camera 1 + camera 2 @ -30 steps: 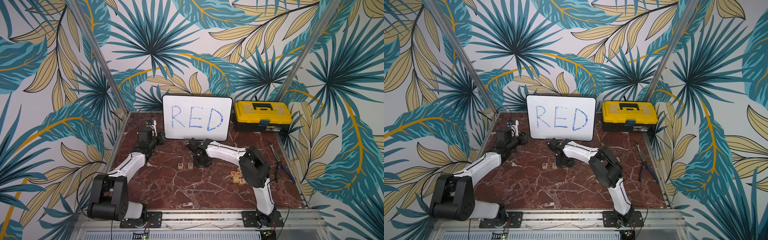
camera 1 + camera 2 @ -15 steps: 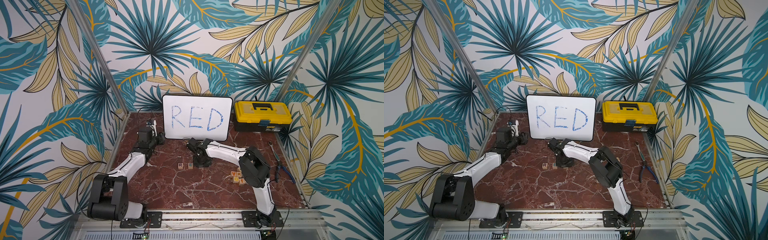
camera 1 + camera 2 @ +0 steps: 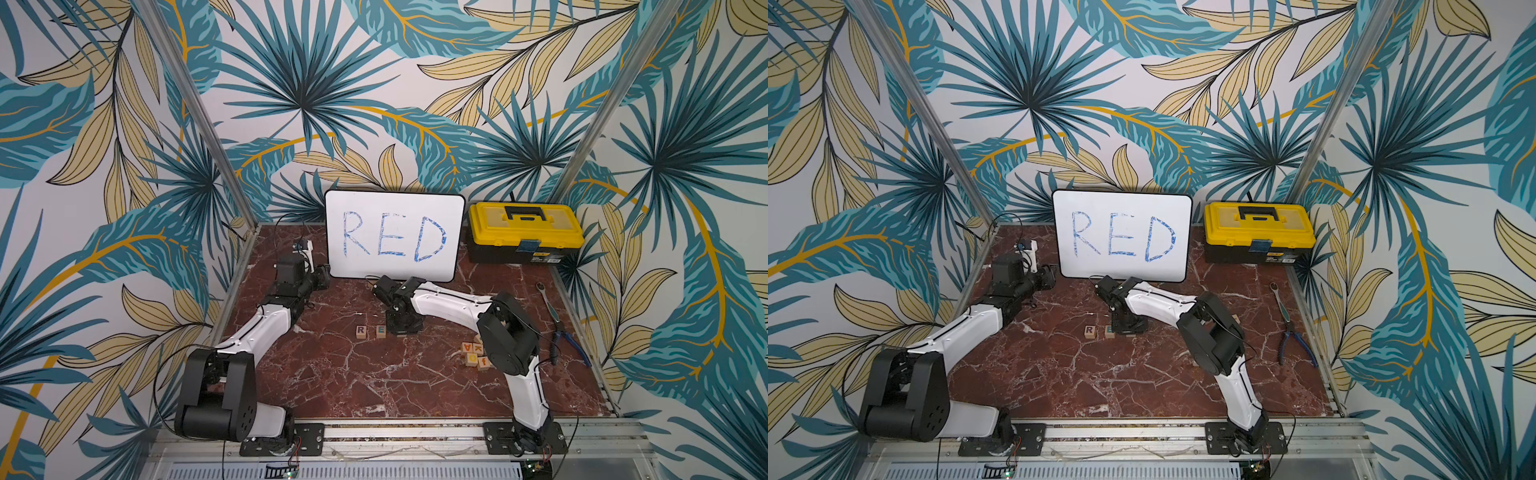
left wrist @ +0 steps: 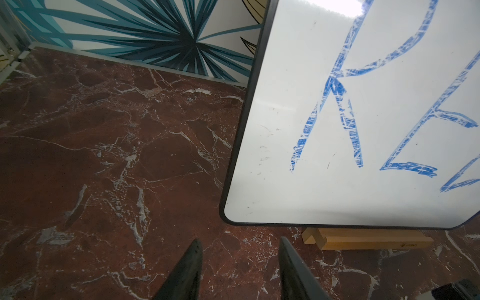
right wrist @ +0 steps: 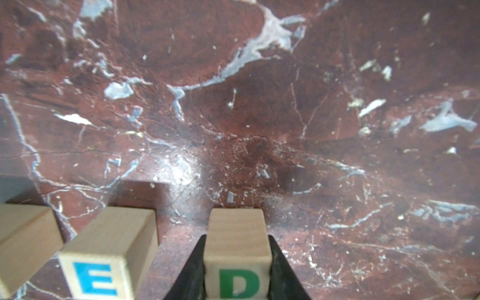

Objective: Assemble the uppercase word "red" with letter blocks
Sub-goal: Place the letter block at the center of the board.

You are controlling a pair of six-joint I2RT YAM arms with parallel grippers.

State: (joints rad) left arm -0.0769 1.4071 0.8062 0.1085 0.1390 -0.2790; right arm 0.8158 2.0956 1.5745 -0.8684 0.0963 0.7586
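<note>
R and E blocks sitting in a row, D block arriving beside them

The R block (image 3: 361, 331) and E block (image 3: 381, 331), 2 pale wooden cubes, are lying side by side with a small gap on the red marble tabletop. The D block (image 5: 237, 255), green letter facing the wrist camera, is sitting upright just beside the E block, apart from it, pinched between the right gripper's (image 5: 237, 270) fingers.
</note>
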